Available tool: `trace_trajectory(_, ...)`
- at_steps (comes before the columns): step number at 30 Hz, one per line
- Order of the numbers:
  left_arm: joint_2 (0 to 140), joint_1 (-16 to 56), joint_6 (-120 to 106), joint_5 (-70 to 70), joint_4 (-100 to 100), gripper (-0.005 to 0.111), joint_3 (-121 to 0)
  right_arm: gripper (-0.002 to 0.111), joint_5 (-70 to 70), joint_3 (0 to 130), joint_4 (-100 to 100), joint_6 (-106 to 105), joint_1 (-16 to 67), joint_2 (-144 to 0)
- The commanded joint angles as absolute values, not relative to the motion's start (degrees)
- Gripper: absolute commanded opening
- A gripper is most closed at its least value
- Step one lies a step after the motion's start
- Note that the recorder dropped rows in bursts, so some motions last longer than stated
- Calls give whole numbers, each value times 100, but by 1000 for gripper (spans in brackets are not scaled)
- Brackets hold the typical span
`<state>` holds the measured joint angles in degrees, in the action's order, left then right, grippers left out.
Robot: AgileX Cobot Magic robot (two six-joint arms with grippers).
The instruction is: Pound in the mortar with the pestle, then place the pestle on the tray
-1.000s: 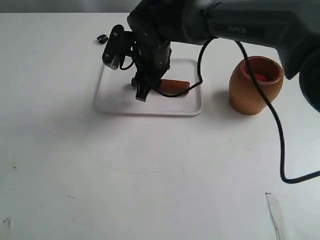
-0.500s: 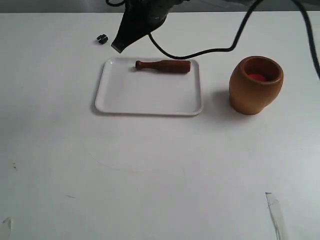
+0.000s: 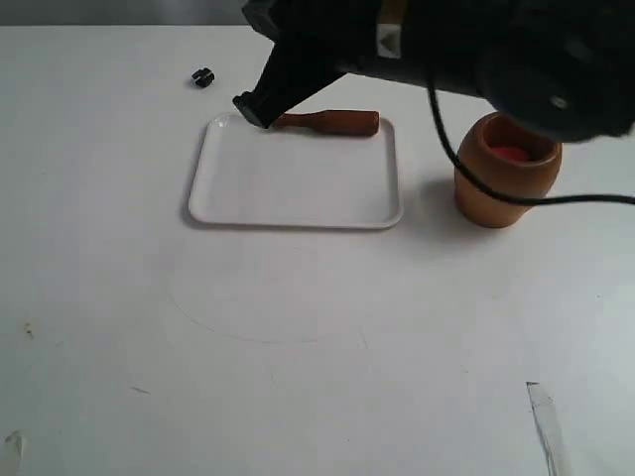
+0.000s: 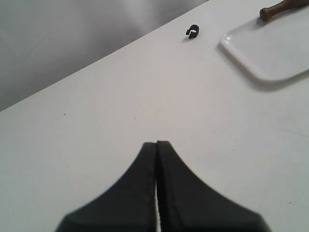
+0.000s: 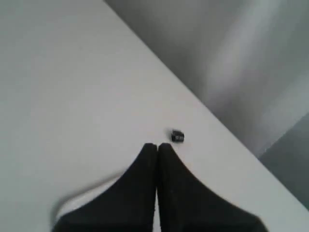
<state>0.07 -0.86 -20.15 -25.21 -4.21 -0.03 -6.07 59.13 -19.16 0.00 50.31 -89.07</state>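
Note:
The dark reddish-brown pestle (image 3: pixel 327 122) lies flat along the far edge of the white tray (image 3: pixel 288 188), knob end to the left, with nothing touching it. The light wooden mortar (image 3: pixel 506 183) stands upright to the right of the tray, with red inside. My right gripper (image 3: pixel 250 111) hangs above the tray's far left corner, shut and empty; its wrist view shows the fingertips (image 5: pixel 157 145) pressed together. My left gripper (image 4: pixel 157 143) is also shut and empty over bare table. It sees the tray (image 4: pixel 270 53) and the pestle's knob (image 4: pixel 266 12) from a distance, and it is out of the exterior view.
A small black clip (image 3: pixel 202 76) lies on the table beyond the tray's left corner, and shows as the clip (image 4: pixel 192 31) and the clip (image 5: pixel 177 136) in both wrist views. The right arm's dark body (image 3: pixel 476 50) covers the top of the exterior view and part of the mortar's rim.
A second ago my right gripper was low over the tray at the pestle. It let go and rose, leaving the pestle on the tray, and now hangs shut above the tray's far left corner.

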Motion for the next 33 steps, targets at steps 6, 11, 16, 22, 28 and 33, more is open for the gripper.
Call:
trace_trajectory(6, 0, -42, -1968, -2503, -379, 0, 0, 0, -4807, 2739, -1869, 71, 5021, -6725)
trace_trajectory(11, 0, -42, -1968, -2503, -379, 0, 0, 0, -5976, 1184, -1869, 72, 5021, -5610)
trace_trajectory(16, 0, -42, -1968, -2503, -379, 0, 0, 0, -6077, 21, -1869, 192, 5021, -4492)
trace_trajectory(22, 0, -42, -1968, -2503, -379, 0, 0, 0, -5004, 0, -1955, 890, 5021, -3698)
trace_trajectory(28, 0, -42, -1968, -2503, -379, 0, 0, 0, -3429, 0, -1955, 1051, 5021, -3341)
trace_trajectory(33, 0, -42, -1968, -2503, -379, 0, 0, 0, -2483, 0, -1941, 1771, 5021, -3316)
